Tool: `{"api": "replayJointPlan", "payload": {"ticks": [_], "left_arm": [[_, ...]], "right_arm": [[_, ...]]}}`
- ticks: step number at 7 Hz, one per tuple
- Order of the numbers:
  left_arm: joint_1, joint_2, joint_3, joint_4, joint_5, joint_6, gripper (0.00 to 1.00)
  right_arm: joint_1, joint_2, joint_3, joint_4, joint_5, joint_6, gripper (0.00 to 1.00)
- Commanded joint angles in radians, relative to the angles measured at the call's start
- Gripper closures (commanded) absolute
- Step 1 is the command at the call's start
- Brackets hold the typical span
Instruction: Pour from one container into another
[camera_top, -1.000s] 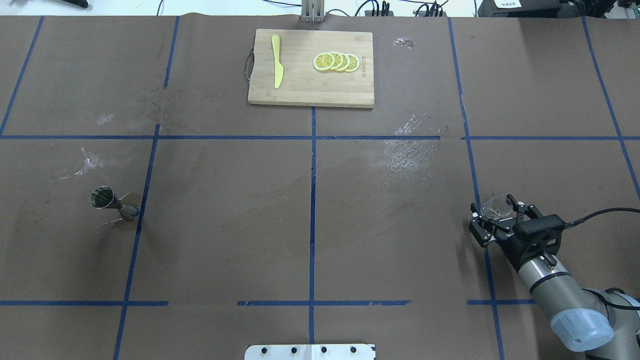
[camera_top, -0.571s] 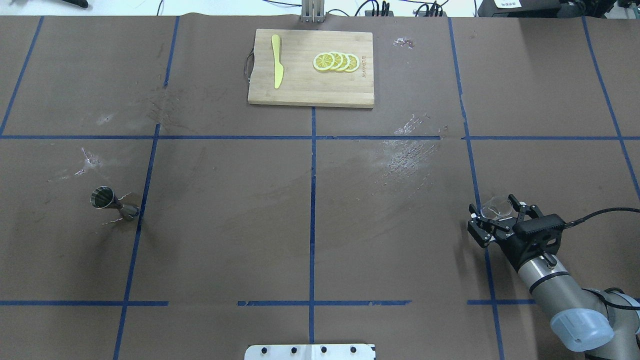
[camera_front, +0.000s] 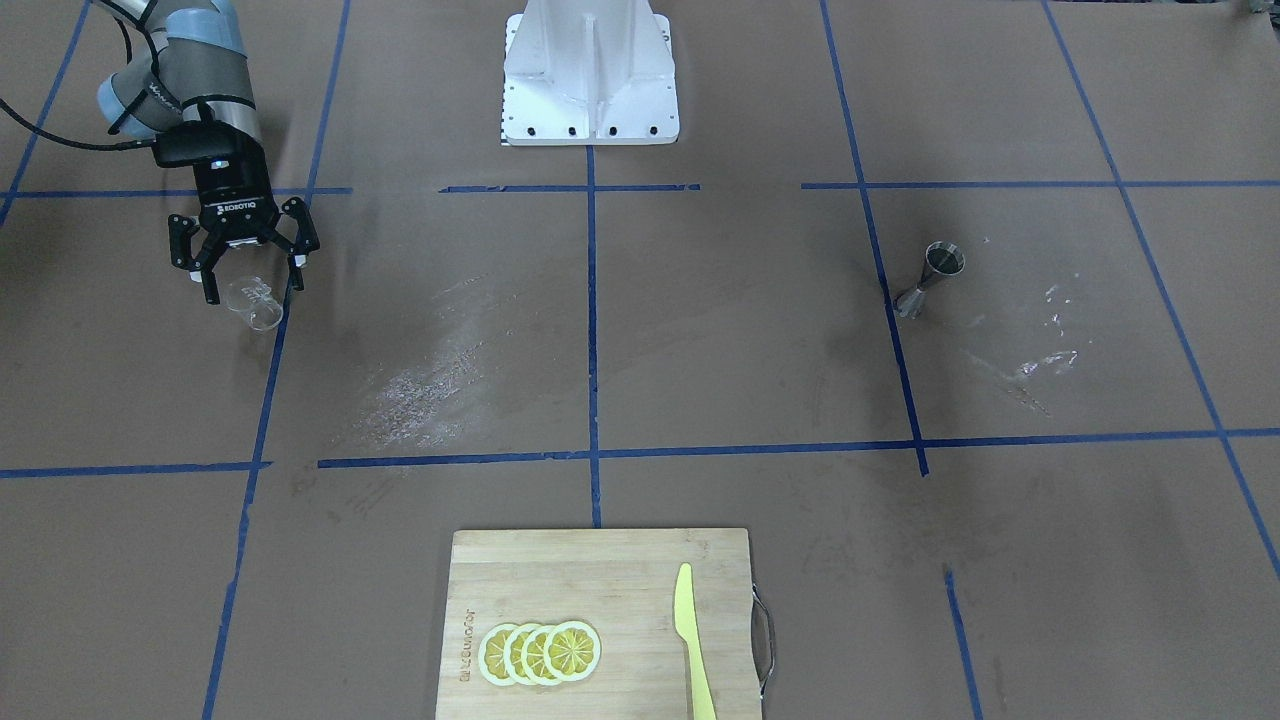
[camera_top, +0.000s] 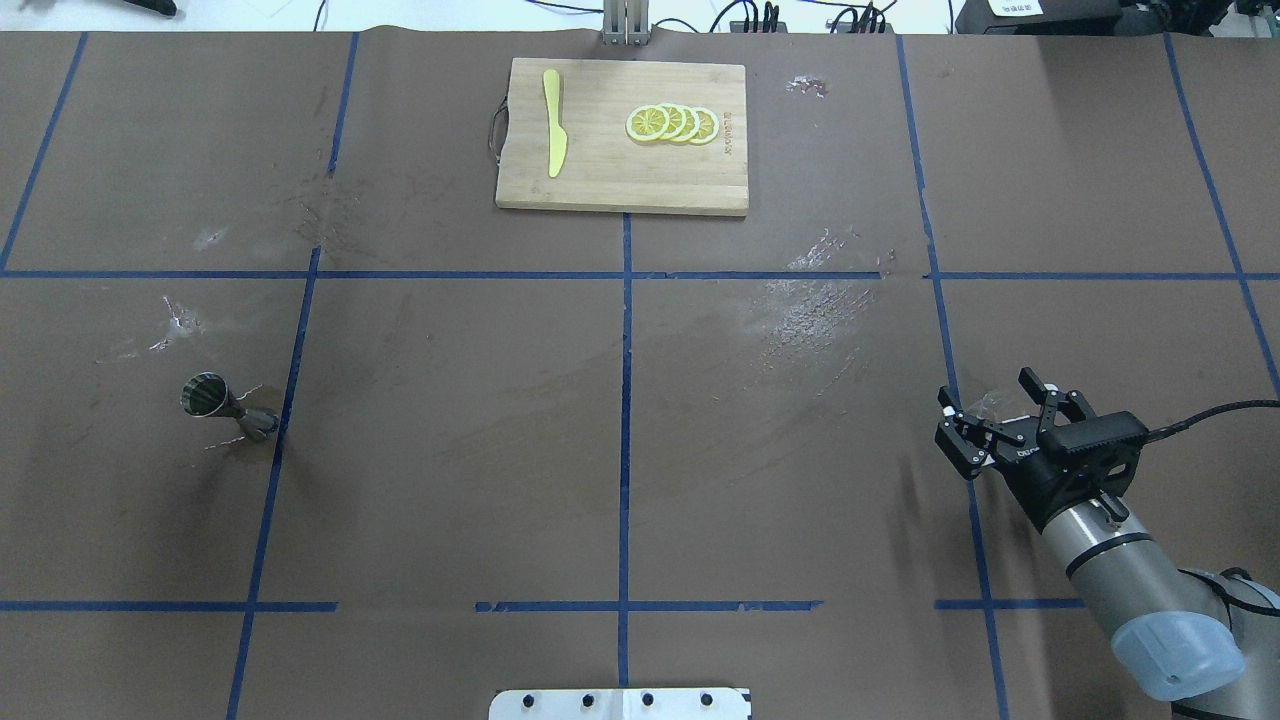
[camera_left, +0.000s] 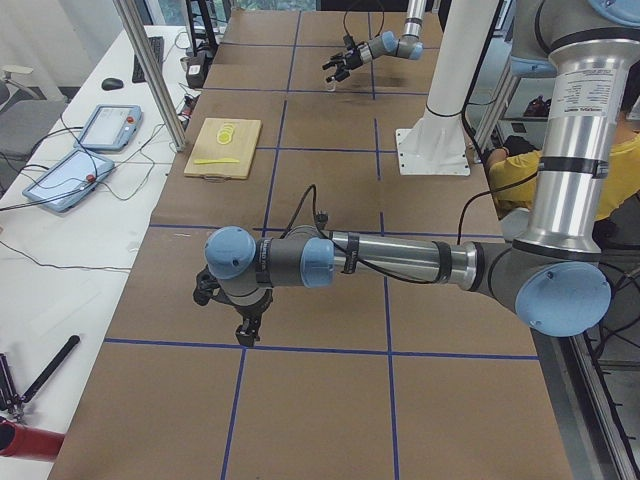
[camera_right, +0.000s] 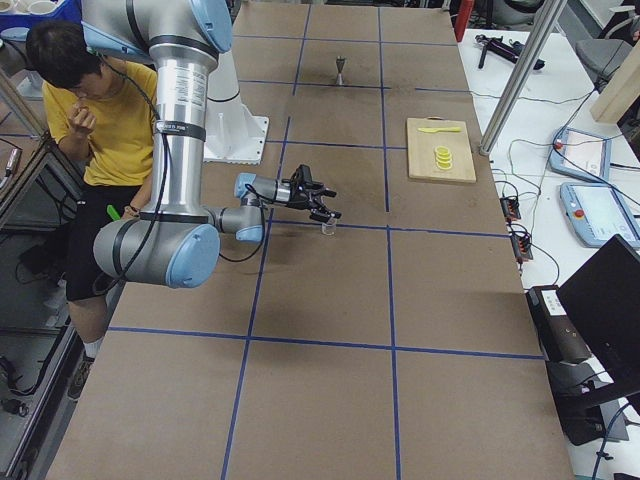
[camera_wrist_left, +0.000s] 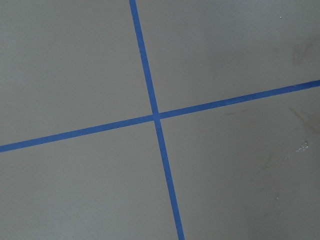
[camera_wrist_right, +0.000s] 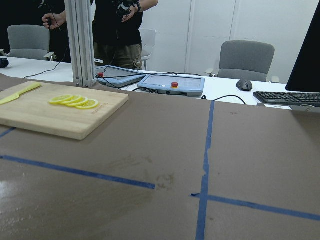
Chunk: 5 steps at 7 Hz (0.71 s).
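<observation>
The small clear cup (camera_front: 256, 304) stands upright on the brown table at the robot's right, faint in the overhead view (camera_top: 990, 405). My right gripper (camera_front: 252, 290) is low over the table and open. Its fingers are above the cup, clear of it, as the right side view also shows for the right gripper (camera_right: 328, 213). The metal jigger (camera_top: 225, 406) stands alone far across the table on the robot's left (camera_front: 934, 276). My left gripper (camera_left: 245, 330) shows only in the left side view, pointing down over the table, and it is open.
A wooden cutting board (camera_top: 600, 180) at the table's far edge carries lemon slices (camera_top: 672, 124) and a yellow knife (camera_top: 553, 122). The robot's white base plate (camera_front: 590, 120) sits at the near edge. A seated person (camera_right: 95, 110) is beside the robot.
The right gripper's fingers have risen and opened a little wider. The jigger has not moved.
</observation>
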<state>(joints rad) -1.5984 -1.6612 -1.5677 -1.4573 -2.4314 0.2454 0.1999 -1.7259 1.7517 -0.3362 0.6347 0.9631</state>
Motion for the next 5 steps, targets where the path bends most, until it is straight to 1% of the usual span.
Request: {"api": "replayJointPlan", "payload": {"ticks": [1, 2, 3, 4, 5], "left_arm": [[0.0, 0.0, 0.0, 0.0, 0.0, 0.0, 0.0], [0.0, 0.0, 0.0, 0.0, 0.002, 0.0, 0.0], [0.0, 0.0, 0.001, 0.0, 0.002, 0.0, 0.0], [0.0, 0.0, 0.001, 0.0, 0.003, -0.002, 0.0], [0.0, -0.002, 0.001, 0.0, 0.005, 0.0, 0.0]], "right_arm": [[0.173, -0.003, 0.032, -0.057, 0.247, -0.032, 0.0], [0.293, 0.006, 0.043, -0.128, 0.433, -0.036, 0.0], [0.426, 0.012, 0.04, -0.179, 0.633, -0.085, 0.0], [0.592, 0.014, 0.032, -0.237, 0.88, -0.183, 0.0], [0.731, 0.014, 0.031, -0.3, 1.069, -0.286, 0.0]]}}
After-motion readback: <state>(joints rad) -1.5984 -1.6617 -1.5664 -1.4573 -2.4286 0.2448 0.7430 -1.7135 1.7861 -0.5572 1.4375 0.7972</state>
